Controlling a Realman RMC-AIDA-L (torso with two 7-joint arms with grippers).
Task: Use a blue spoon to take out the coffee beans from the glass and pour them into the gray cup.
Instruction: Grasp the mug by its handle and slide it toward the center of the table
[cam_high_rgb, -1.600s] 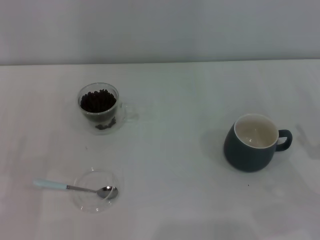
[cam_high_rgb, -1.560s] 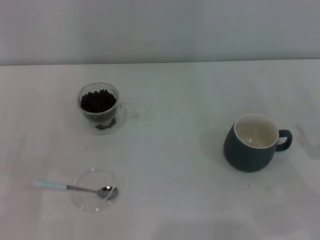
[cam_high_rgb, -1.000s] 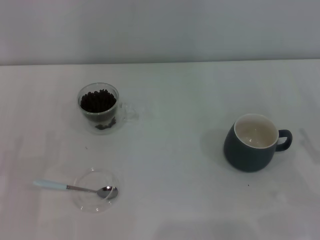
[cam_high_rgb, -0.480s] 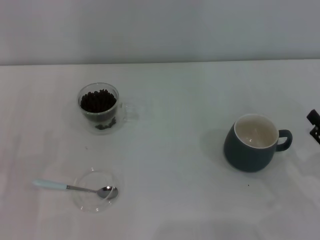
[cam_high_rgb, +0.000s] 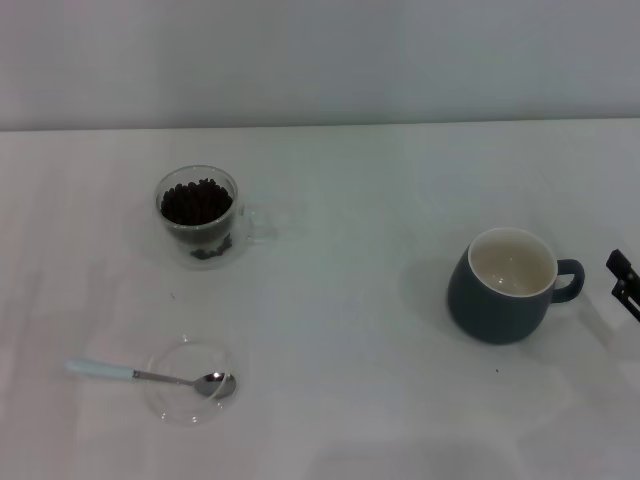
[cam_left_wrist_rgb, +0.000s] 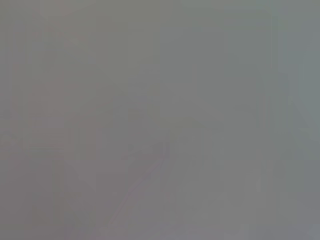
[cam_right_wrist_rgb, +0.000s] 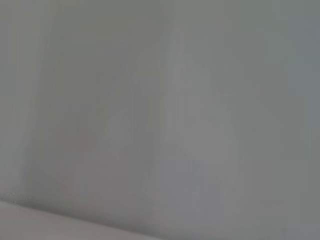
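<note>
Right gripper (cam_high_rgb: 624, 284) had crept a little further in at the head view's right edge versus half a second earlier; a second before that it wasn't visible at all. Nothing else had shifted.

Blue spoon (cam_high_rgb: 150, 376) lay untouched near the front left of the table (cam_high_rgb: 360, 200), pale handle pointing left, silver bowl resting inside a shallow clear glass dish (cam_high_rgb: 190, 382), neck crossing the dish's rim. Glass (cam_high_rgb: 200, 216) stood behind the dish, well apart from it, upright, clear handle to the right, coffee beans (cam_high_rgb: 196, 201) heaped nearly to its rim. Gray cup (cam_high_rgb: 505, 285) sat well off to the right, upright, cream inside empty, loop handle facing right.

Right gripper showed only as a dark tip just beyond that handle, close to it but not touching. Couldn't tell how far open it was; it held nothing I could see. Left gripper was out of the head view entirely. Both wrist views showed only a blank pale gray surface, no fingers or objects.
</note>
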